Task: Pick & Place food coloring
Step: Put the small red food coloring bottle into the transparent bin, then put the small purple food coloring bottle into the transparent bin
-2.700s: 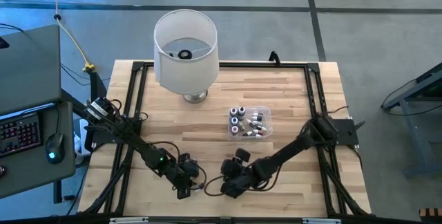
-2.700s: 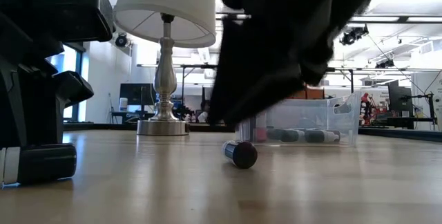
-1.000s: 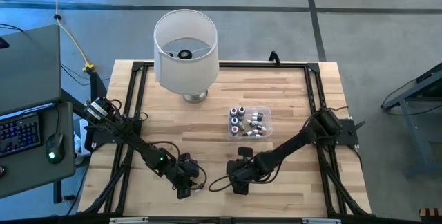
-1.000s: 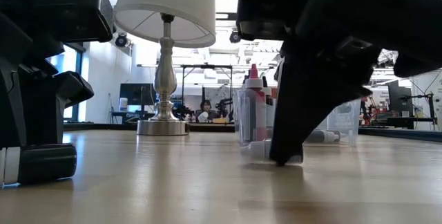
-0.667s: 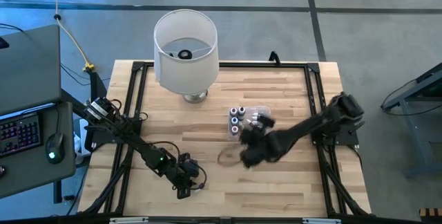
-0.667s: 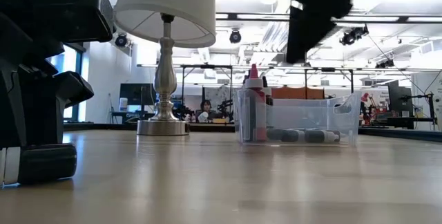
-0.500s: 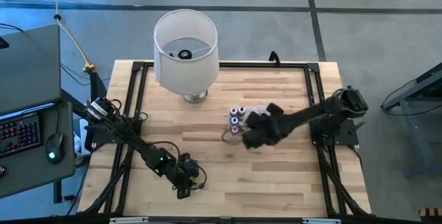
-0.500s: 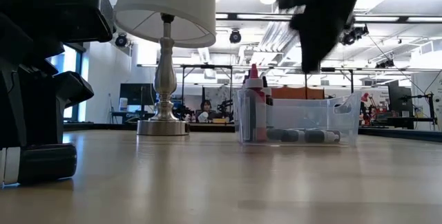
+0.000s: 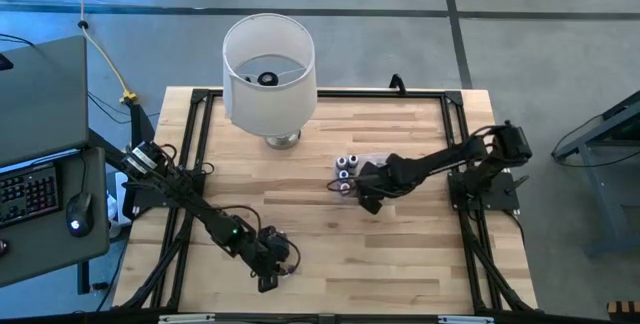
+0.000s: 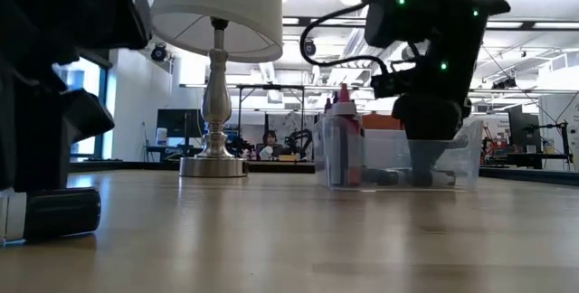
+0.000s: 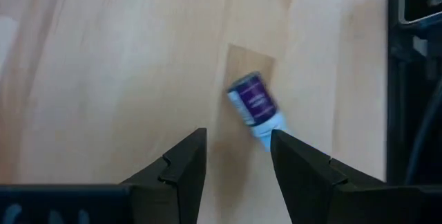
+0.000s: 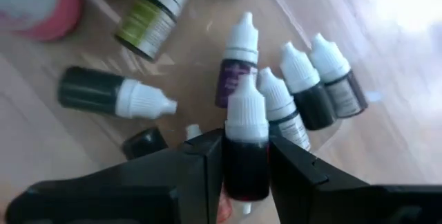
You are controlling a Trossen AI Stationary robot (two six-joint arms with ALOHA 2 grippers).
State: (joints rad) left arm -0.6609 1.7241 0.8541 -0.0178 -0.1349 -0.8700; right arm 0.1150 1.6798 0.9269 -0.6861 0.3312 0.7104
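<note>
My right gripper (image 9: pixel 368 190) hangs over the clear tub (image 9: pixel 384 164) mid-table, shut on a dark food coloring bottle (image 12: pixel 245 156) with a white cap. Several more small bottles (image 12: pixel 290 92) lie on the tub's floor below it, and rounder grey-topped ones (image 9: pixel 345 167) stand at the tub's left end. My left gripper (image 9: pixel 270 267) is low near the table's near edge, open. Just ahead of its fingertips (image 11: pixel 238 148) a purple-labelled bottle (image 11: pixel 253 104) lies on its side on the wood, white cap close to one finger. My right gripper pinches the dark bottle by its body (image 12: pixel 245 172) between the two fingers (image 12: pixel 207 158), coming from above and pointing down into the tub. The bottle lies along the fingers, its white cap (image 12: pixel 246 106) sticking out past the fingertips. Whether it touches the bottles below, I cannot tell.
A large white lamp (image 9: pixel 268 64) stands at the table's far left, its metal base (image 10: pixel 213 165) on the wood. A black frame (image 9: pixel 200 144) runs along the table edges. Bare wood lies between the two grippers (image 9: pixel 320 244). A desk with keyboard and mouse (image 9: pixel 40 189) sits left of the table.
My right gripper rose from the table's near edge, where it stood down on the wood, swung toward the far right and came down over the tub, shut on the bottle. The tub has shifted slightly to the right in the low view.
</note>
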